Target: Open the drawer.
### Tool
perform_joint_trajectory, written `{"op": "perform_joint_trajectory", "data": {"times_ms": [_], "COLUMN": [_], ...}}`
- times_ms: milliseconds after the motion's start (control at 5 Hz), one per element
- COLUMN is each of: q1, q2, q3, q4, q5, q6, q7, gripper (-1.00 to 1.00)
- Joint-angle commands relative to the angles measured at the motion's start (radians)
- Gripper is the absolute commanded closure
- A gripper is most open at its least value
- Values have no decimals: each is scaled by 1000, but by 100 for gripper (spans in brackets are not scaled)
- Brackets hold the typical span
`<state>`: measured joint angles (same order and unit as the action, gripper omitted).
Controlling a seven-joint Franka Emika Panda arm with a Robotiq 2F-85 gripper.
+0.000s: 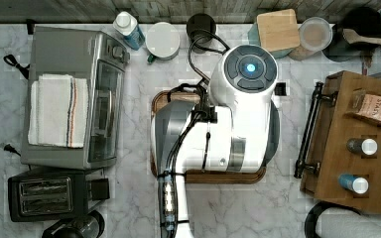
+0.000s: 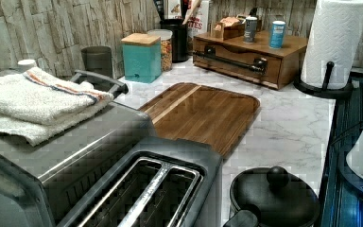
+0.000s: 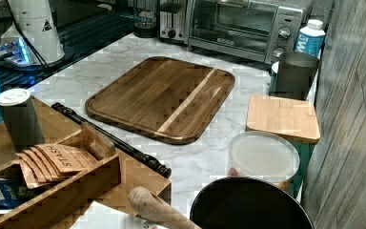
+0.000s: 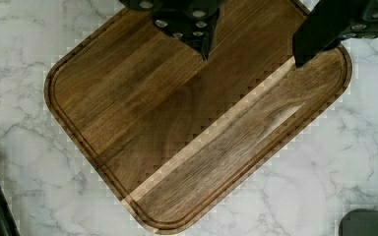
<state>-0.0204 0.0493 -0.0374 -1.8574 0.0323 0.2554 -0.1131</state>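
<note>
Gripper (image 4: 251,56), fingers spread and empty, hangs above the cutting board (image 4: 197,123); the drawer (image 1: 327,131), shut at the top view's right, awaits an approach to its bar handle (image 1: 308,130).

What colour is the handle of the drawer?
Black; the handle on the drawer shows best in the left view.

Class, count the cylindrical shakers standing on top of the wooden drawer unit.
2: a grey shaker and a blue shaker, side by side on the drawer unit; none look hidden.

Marble counter (image 1: 218,208) carries cutting board (image 3: 162,98), toaster oven (image 1: 74,94), drawer (image 2: 236,59).
</note>
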Motion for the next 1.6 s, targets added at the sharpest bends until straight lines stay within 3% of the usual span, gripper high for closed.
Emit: {"op": "perform_joint_trajectory", "data": {"times_ms": [200, 600, 800, 1000, 1400, 1600], "q1": [0, -21, -55, -82, -154, -155], "q2": [0, -79, -85, -59, -14, 1], "q3": [0, -23, -45, -93, -122, -162], "q4": [-9, -218, -261, -251, -184, -219], "q5": [8, -91, -99, -79, -42, -33], "q6": [0, 207, 254, 286, 290, 417], "q7": [-1, -210, -360, -520, -640, -703], "gripper": [-100, -100, -100, -100, -100, -100]}}
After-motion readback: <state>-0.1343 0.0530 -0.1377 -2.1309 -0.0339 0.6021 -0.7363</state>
